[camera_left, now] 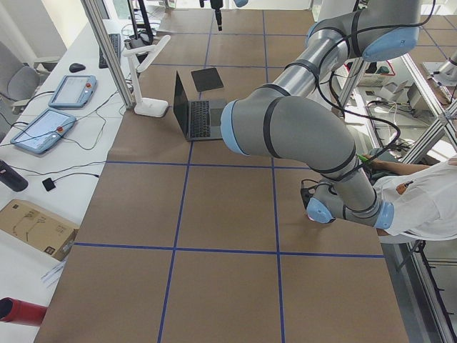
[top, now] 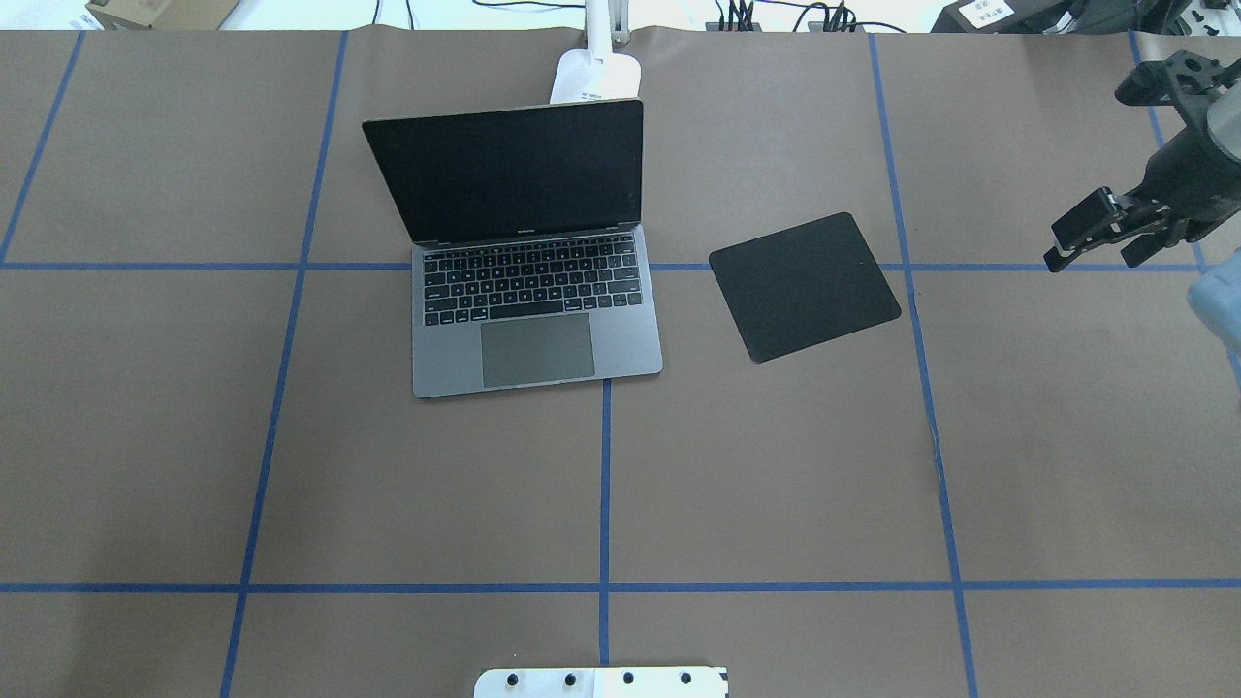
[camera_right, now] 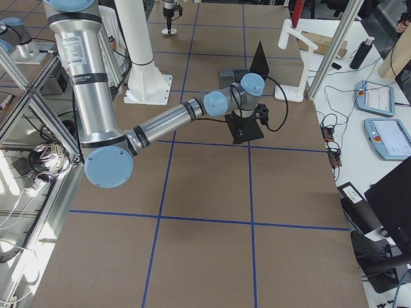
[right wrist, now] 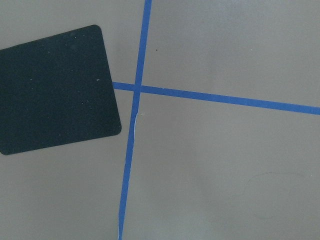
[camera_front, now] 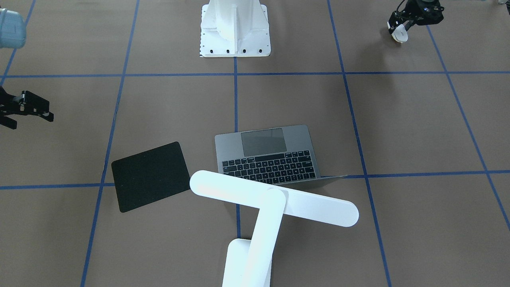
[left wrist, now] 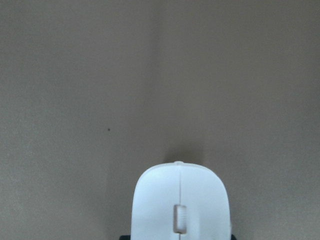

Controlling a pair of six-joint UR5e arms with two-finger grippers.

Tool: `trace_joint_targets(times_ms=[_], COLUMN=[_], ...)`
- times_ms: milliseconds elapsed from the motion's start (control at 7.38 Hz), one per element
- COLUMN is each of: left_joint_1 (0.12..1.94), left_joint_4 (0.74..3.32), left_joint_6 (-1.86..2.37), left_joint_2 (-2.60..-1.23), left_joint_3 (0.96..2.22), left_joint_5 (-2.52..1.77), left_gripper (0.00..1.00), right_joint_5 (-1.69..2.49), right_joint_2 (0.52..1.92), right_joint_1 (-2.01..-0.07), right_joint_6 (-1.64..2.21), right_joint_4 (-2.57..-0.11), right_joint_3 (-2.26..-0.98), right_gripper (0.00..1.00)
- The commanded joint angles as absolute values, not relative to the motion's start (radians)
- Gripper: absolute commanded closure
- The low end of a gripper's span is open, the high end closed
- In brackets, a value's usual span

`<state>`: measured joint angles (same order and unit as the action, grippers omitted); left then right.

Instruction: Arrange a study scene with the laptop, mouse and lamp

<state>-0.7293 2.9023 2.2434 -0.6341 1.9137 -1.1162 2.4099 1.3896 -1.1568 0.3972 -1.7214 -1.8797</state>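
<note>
The mouse (camera_front: 399,35) is pinched in the left hand (camera_front: 401,30), well apart from the black pad (top: 805,287). Setting it there looks like the step left. The laptop (top: 533,291) sits open with the lamp (camera_front: 275,199) standing behind it, both seemingly placed. The right hand (top: 1094,242) hangs spread, empty.
</note>
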Motion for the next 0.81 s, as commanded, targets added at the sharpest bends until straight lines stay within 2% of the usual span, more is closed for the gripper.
trace_joint_targets(times_ms=[0,271,678], left_joint_1=[-0.623,-0.481,-0.167], left_joint_4=[2.950,2.980,2.962], left_joint_6=[2.199,2.097,1.861], left_joint_2=[-0.621,-0.665,-0.834], left_joint_3=[1.925,1.925,1.924], left_joint_5=[-1.114,-1.211,-1.447], left_gripper=[0.41,0.41,0.41], right_joint_5=[2.410,2.411,2.411], right_joint_2=[1.388,1.385,1.381], right_joint_1=[-1.146,-1.143,-1.138], right_joint_6=[0.399,0.397,0.397], right_joint_4=[-1.723,-1.721,-1.721], right_joint_3=[-1.875,-1.861,-1.853], right_gripper=[0.01,0.01,0.01])
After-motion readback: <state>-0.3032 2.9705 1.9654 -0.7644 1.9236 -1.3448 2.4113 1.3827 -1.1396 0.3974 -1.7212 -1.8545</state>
